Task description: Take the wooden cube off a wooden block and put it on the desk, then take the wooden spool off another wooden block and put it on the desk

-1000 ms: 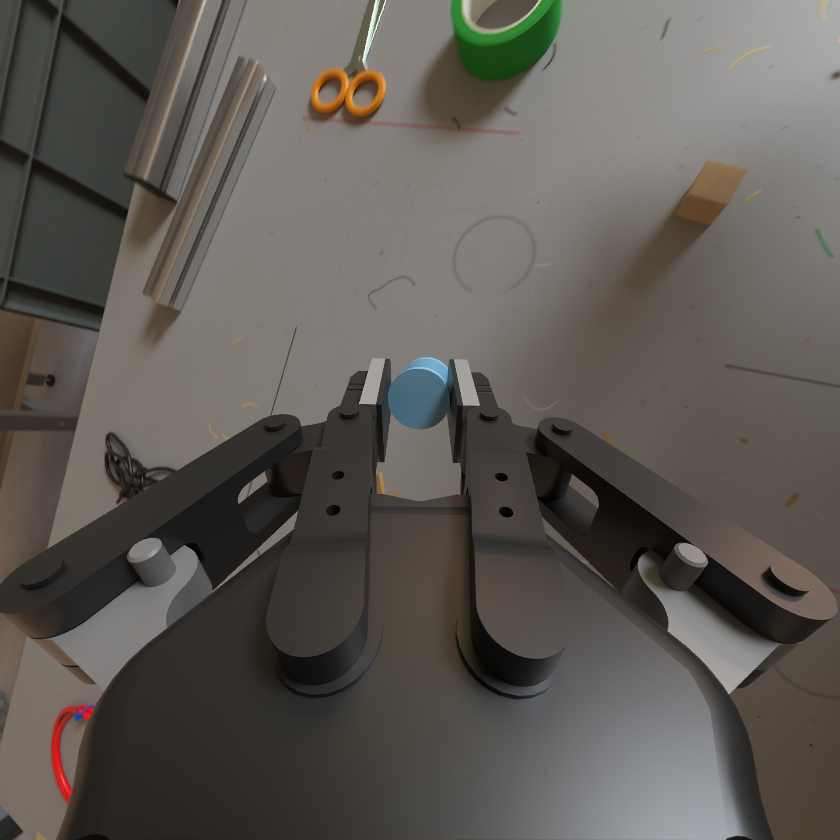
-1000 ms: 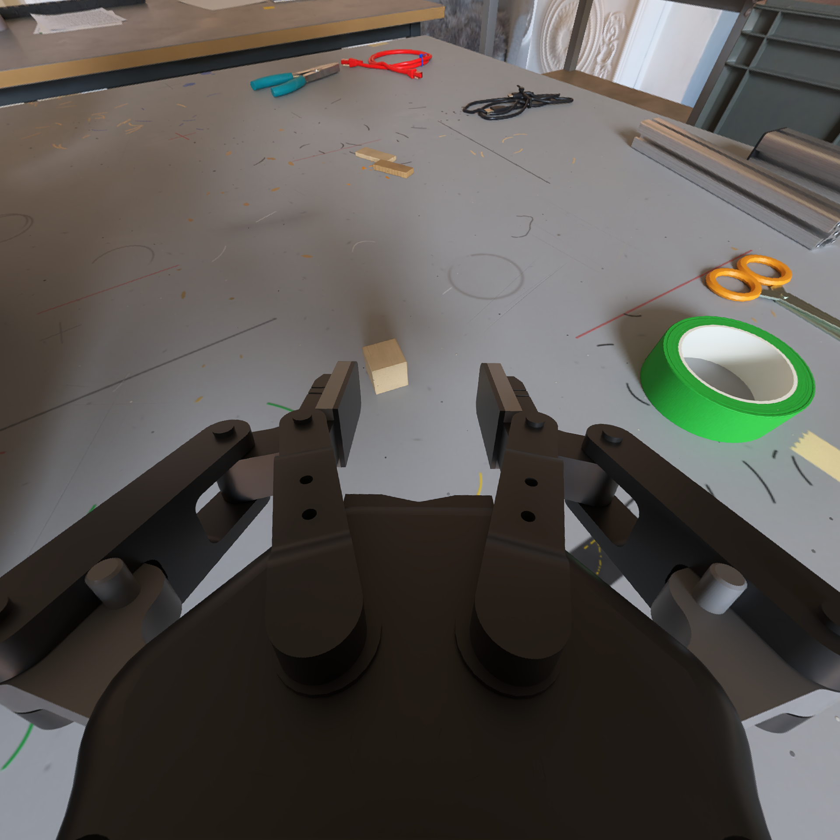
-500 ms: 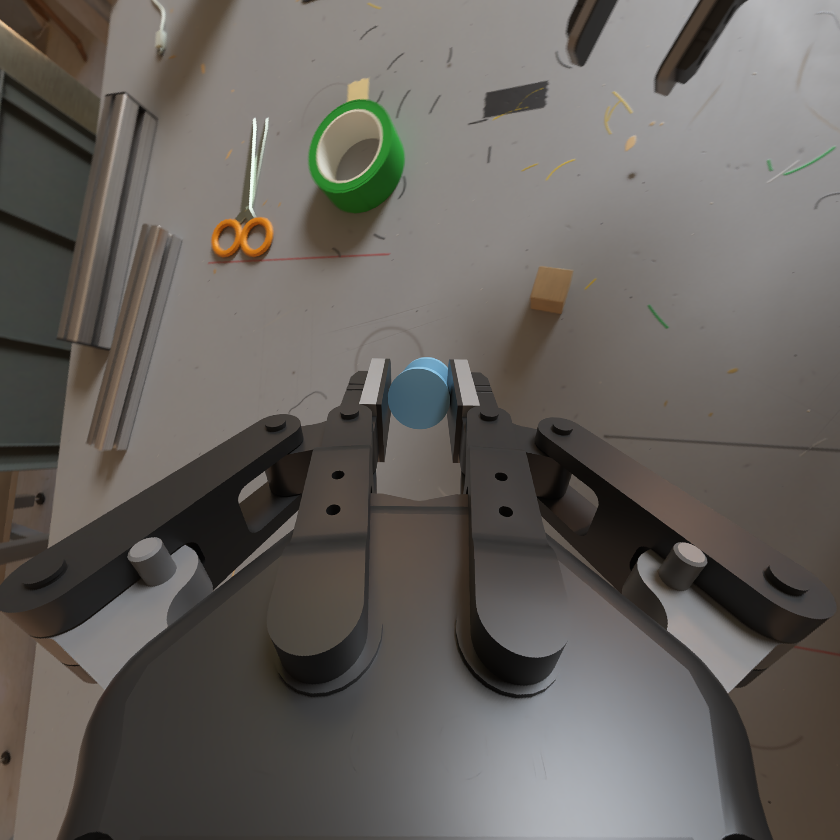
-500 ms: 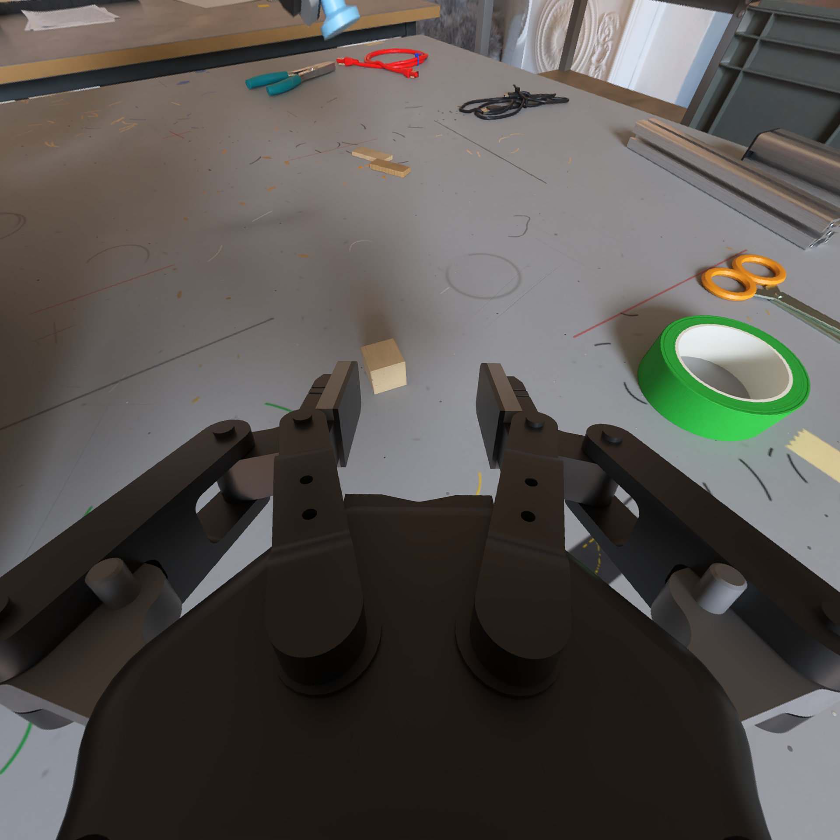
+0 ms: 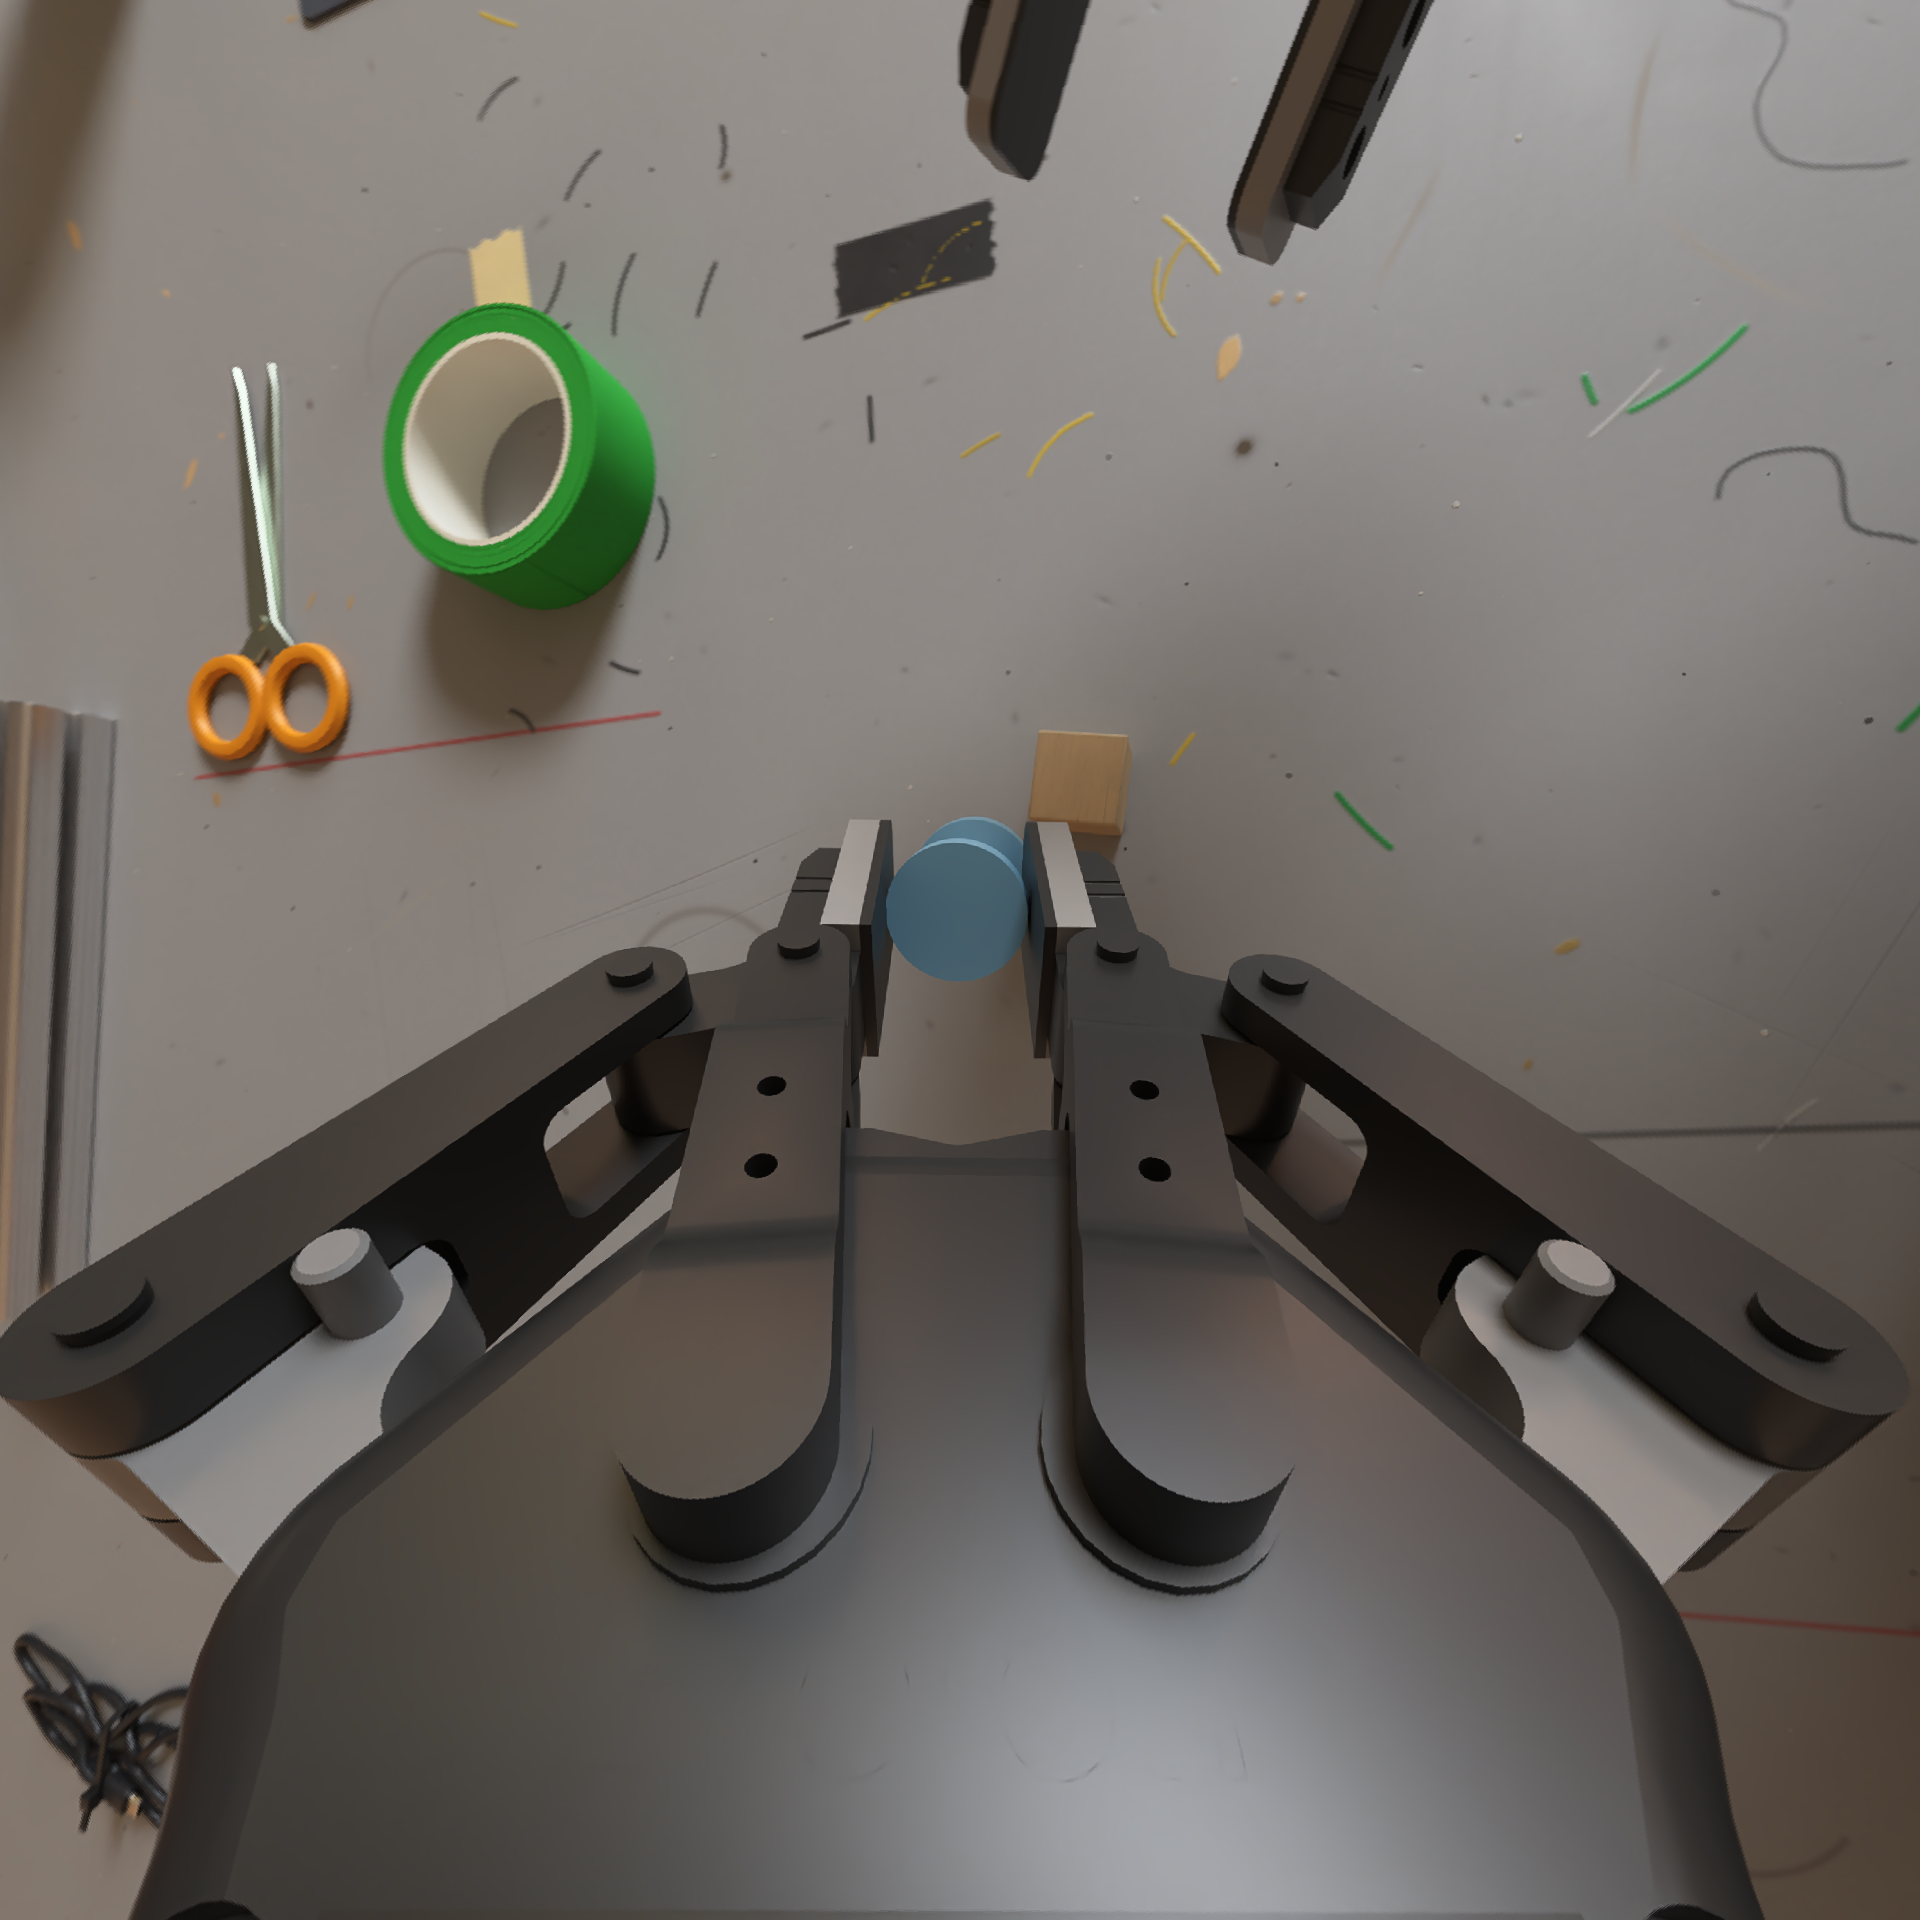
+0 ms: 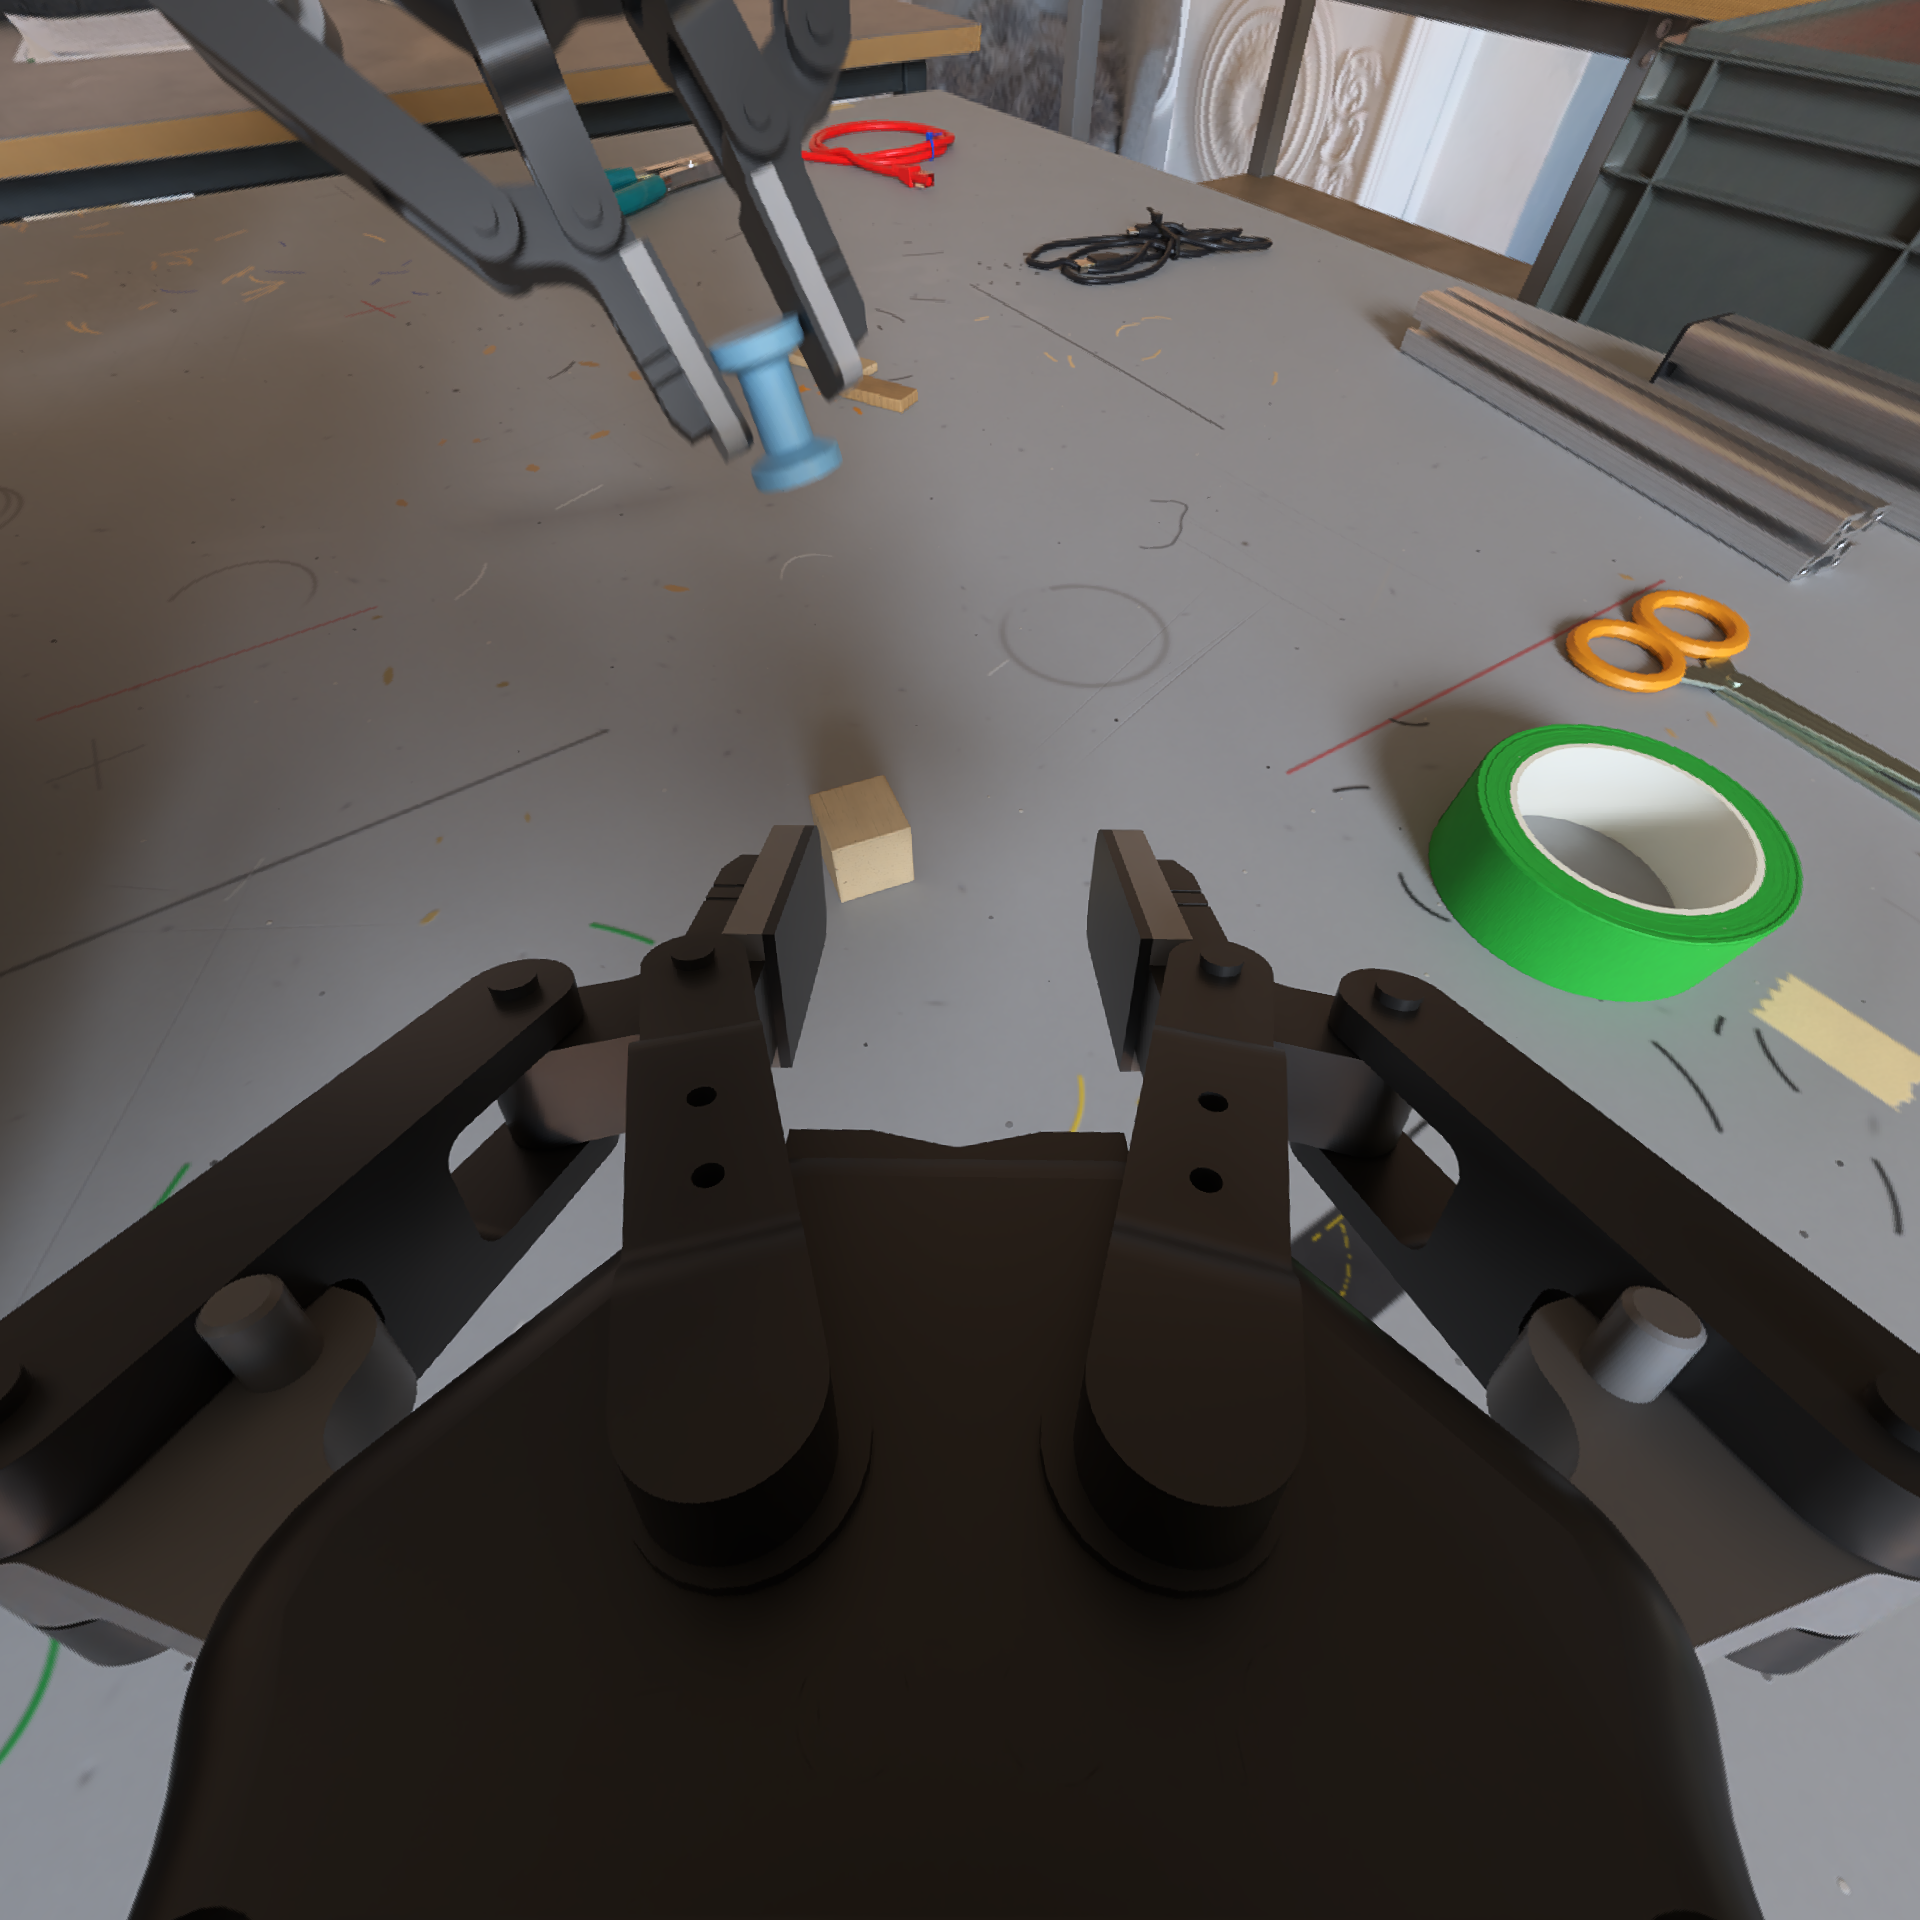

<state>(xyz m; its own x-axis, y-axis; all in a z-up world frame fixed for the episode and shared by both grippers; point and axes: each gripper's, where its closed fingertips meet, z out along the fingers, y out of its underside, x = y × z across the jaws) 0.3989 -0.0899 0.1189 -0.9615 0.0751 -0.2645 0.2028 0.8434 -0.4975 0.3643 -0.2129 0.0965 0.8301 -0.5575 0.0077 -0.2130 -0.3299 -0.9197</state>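
A grey counter, scuffed with pen marks and scattered shavings, fills both views, with a second wood-topped bench and a dark green crate beyond its far edge.

The left end effector hangs in the air above the counter, its two pads closed on a blue spool. From the right wrist view the same end effector holds the spool by its upper flange, tilted, with the lower flange free below the pads.

The wooden cube sits directly on the counter, clear of any block. In the left wrist view it shows just past the held spool, lower down on the surface.

The right end effector hovers near the cube with its jaws spread wide and nothing between them; the cube lies just beyond its left fingertip. Its two fingers also reach in at the top of the left wrist view.

Two thin wooden blocks lie farther back, partly hidden behind the held spool.

To one side are a green tape roll, orange-handled scissors and aluminium profiles. A black cable, a red cable and teal-handled pliers rest near the far edge.
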